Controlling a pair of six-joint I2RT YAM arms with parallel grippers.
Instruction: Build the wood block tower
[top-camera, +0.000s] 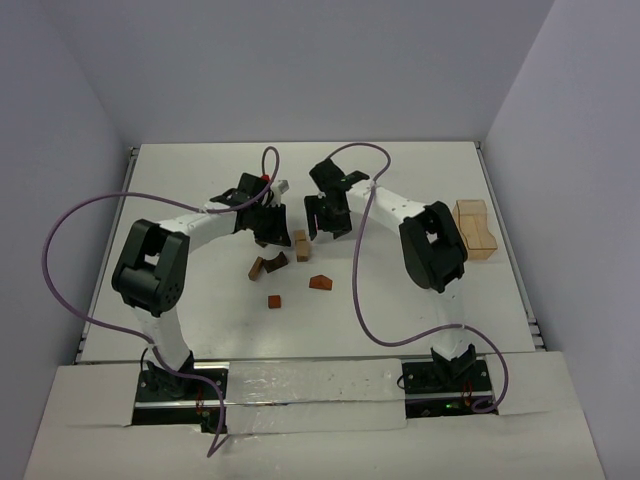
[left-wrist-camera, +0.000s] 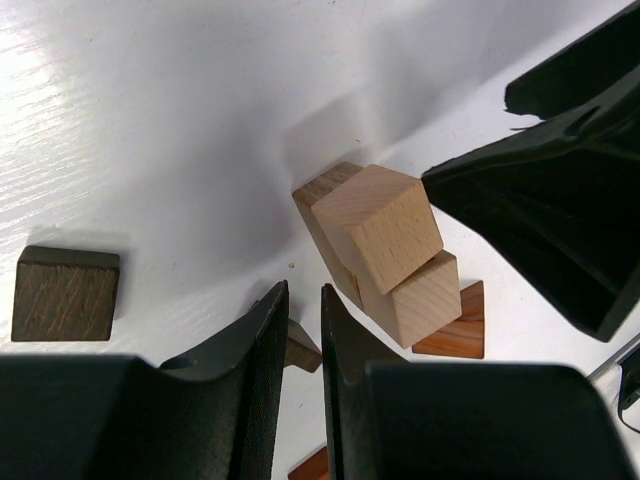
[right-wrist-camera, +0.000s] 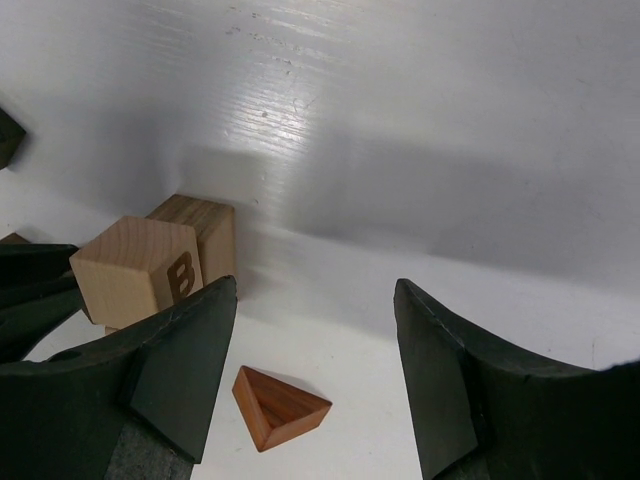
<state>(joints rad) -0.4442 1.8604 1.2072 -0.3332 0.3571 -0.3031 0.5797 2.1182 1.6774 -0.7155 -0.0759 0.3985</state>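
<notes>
While the wood block tower (top-camera: 300, 243) stands only a few cubes high at mid-table (top-camera: 200, 180), both arms flank it, probably to steady it and add pieces.

Left gripper (left-wrist-camera: 303, 295): pinched to a narrow slit, nothing between.

Right gripper (right-wrist-camera: 315, 300): spread wide, empty, beside the stack.

Top cube (left-wrist-camera: 378, 225): pale, smooth, fine-grained, sits skewed on the cube below; one face bears a letter B.

Loose nearby: reddish wedge (right-wrist-camera: 280, 408), dark brown block (left-wrist-camera: 65, 293), arch (top-camera: 268, 265).

Judgement: square the skew before the next piece.
</notes>
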